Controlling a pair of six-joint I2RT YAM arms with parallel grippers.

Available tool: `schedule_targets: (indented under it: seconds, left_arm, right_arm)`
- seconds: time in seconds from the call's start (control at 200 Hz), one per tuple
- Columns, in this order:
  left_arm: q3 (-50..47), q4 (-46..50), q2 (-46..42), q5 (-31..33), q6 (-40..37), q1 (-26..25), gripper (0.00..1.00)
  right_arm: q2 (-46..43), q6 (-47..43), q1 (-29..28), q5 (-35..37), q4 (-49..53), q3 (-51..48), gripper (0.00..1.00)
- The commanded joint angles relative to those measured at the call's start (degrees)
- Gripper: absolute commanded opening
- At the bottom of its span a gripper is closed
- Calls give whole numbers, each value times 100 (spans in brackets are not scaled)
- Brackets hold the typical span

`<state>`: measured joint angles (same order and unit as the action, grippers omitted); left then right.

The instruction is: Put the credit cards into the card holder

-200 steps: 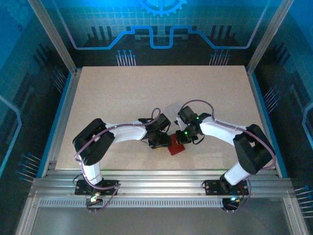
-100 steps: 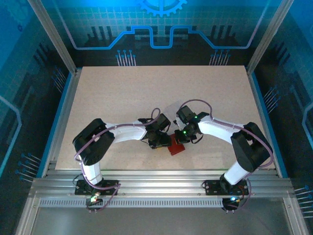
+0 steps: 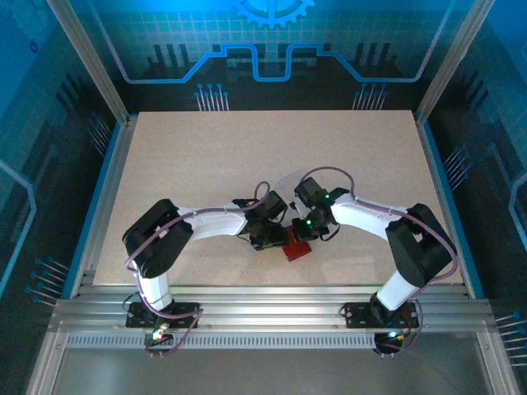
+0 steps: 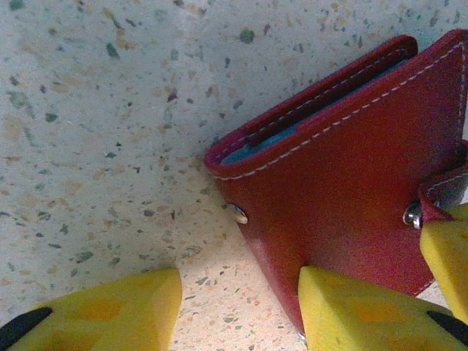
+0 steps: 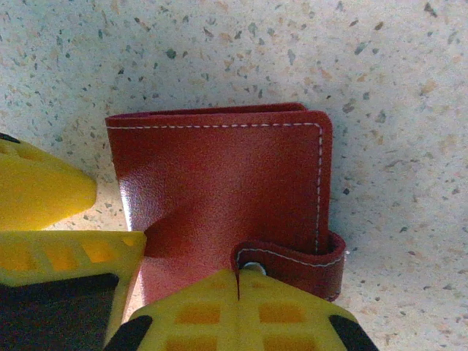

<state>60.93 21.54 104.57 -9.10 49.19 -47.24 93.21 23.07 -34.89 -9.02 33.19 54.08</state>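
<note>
Currently the closed red card holder [image 3: 298, 247] lies flat near 6 o'clock on the counter [image 3: 247, 156], left end effector [image 4: 240, 281] open astride its 9 o'clock edge, right end effector [image 5: 238, 281] closed, tips touching the snap tab [image 5: 292, 263].

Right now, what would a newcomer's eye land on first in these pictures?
The red card holder, folded, lies on the speckled table near its front edge. The right gripper, shut, meets its snap tab, while the left gripper, open, straddles one corner.
</note>
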Motion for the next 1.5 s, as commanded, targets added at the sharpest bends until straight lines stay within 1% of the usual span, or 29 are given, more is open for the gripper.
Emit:
schedule_targets:
  seconds: [0.0,0.375,0.595,0.775,0.91,0.945,0.96,0.965,0.98,0.99,0.995,1.0,1.011,1.021,1.026,1.041,1.056,1.111,1.121,1.141,1.196,1.226,1.271,1.276,1.291,1.321,1.361,1.416,1.491]
  left_arm:
    - [-222,-836,511,-375,46,-118,49]
    - [-208,-849,519,-373,29,-121,49]
    - [-195,-803,460,-349,60,-105,49]
    - [-261,-801,230,-365,112,-30,49]
    - [-372,-755,-144,-350,102,146,49]
    - [-418,-697,-336,-286,70,217,50]
    - [-449,-668,-433,-237,52,252,50]
    - [-454,-651,-471,-226,41,265,51]
    - [-478,-606,-578,-183,12,309,52]
    - [-494,-578,-649,-152,-10,333,53]
    - [-503,-562,-666,-135,-21,349,54]
    - [-512,-541,-715,-118,-31,361,55]
    - [-525,-503,-810,-83,-56,386,57]
    - [-539,-465,-891,-52,-82,416,60]
    - [-547,-444,-911,-32,-101,426,61]
    - [-565,-382,-1066,34,-146,474,66]
    - [-579,-320,-1204,94,-190,518,72]
    - [-623,-64,-1763,319,-389,701,97]
    - [-632,-21,-1852,363,-427,737,98]
    - [-644,67,-2041,435,-505,824,99]
    - [-667,315,-2558,664,-711,1081,99]
    - [-690,421,-2849,809,-821,1250,99]
    - [-742,526,-3285,1076,-990,1482,99]
    - [-750,539,-3329,1112,-1008,1503,99]
    - [-769,575,-3467,1250,-1051,1581,99]
    - [-819,648,-3726,1602,-1135,1708,99]
    - [-891,737,-4036,2194,-1244,1847,99]
    - [-1073,707,-4381,3095,-1530,1936,99]
    - [-1513,181,-4735,4299,-2154,1962,99]
  right_arm:
    - [197,57,-118,-49,104,50,0]
    - [198,112,-173,366,231,-152,0]
    - [443,254,-321,585,122,-273,0]
    - [589,460,-355,653,128,-270,0]
    - [409,497,-397,756,138,-155,0]
    - [303,497,-404,799,135,-125,7]
    - [220,497,-400,842,143,-99,13]
    - [220,497,-400,842,143,-99,13]
    - [157,497,-404,881,152,-77,17]
    - [128,497,-397,896,159,-50,21]
    - [79,495,-400,918,165,-26,24]
    - [79,495,-400,918,165,-26,24]
    - [34,496,-399,943,169,-7,27]
    - [-28,492,-401,962,175,35,32]
    - [-28,492,-401,962,175,35,32]
    - [-88,495,-397,988,179,77,36]
    - [-162,482,-394,1006,186,136,41]
    - [-334,481,-366,990,174,305,50]
    - [-368,480,-359,974,167,335,52]
    - [-438,487,-335,931,147,415,56]
    - [-551,505,-278,791,150,609,62]
    - [-603,499,-230,719,184,737,72]
    - [-697,488,-171,608,222,910,83]
    - [-727,492,-161,593,232,933,86]
    - [-761,482,-154,583,238,962,89]
    - [-865,479,-134,589,268,1040,99]
    - [-1043,508,-79,741,360,1130,100]
    - [-1399,591,93,1215,495,1114,100]
    - [-1965,611,559,1949,560,866,100]
